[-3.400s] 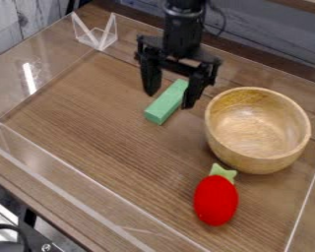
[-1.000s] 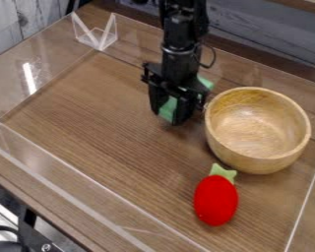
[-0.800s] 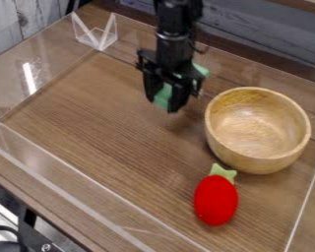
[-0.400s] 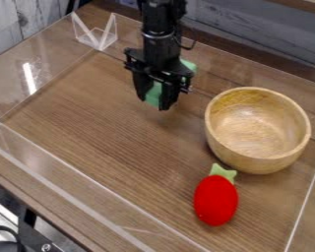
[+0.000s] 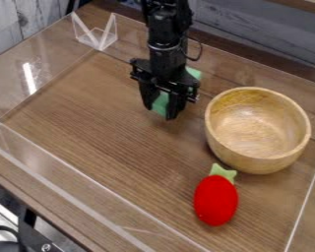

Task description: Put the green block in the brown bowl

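Note:
The green block (image 5: pixel 165 99) sits between the fingers of my gripper (image 5: pixel 164 106), which points straight down and is shut on it. One end of the block pokes up and to the right behind the fingers. The block hangs close above the wooden tabletop, just left of the brown bowl (image 5: pixel 259 126). The bowl is round, light wood with a thick rim, and has nothing in it. A small gap separates the gripper from the bowl's left rim.
A red strawberry toy (image 5: pixel 217 198) with a green top lies in front of the bowl. Clear acrylic walls (image 5: pixel 68 162) border the table's front, left and right sides. A folded clear piece (image 5: pixel 94 32) stands at the back left.
The gripper has closed on the green block, which had lain free between open fingers. It carried the block up and left, then back right and down toward the bowl.

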Robot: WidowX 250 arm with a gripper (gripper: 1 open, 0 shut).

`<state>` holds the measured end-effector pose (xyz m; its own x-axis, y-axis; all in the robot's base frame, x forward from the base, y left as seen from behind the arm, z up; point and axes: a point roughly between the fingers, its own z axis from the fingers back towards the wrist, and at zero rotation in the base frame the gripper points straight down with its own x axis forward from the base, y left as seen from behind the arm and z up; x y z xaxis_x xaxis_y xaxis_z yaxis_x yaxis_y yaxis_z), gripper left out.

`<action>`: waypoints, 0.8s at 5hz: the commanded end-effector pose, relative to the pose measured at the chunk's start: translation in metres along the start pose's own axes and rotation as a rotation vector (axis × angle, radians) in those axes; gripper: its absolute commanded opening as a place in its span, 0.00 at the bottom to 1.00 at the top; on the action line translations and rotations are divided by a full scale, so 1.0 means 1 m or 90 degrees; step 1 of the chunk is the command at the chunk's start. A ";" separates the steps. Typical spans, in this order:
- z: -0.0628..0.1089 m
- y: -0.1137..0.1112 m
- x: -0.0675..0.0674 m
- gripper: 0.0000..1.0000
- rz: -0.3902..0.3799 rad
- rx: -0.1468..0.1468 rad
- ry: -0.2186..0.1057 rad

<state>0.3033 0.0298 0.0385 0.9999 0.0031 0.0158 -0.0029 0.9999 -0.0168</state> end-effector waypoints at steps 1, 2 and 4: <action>0.038 -0.012 0.004 0.00 -0.026 0.007 -0.048; 0.063 -0.036 0.004 0.00 -0.087 0.007 -0.077; 0.070 -0.095 0.003 0.00 -0.160 -0.002 -0.093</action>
<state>0.2963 -0.0621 0.0875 0.9652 -0.2481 0.0830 0.2492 0.9684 -0.0038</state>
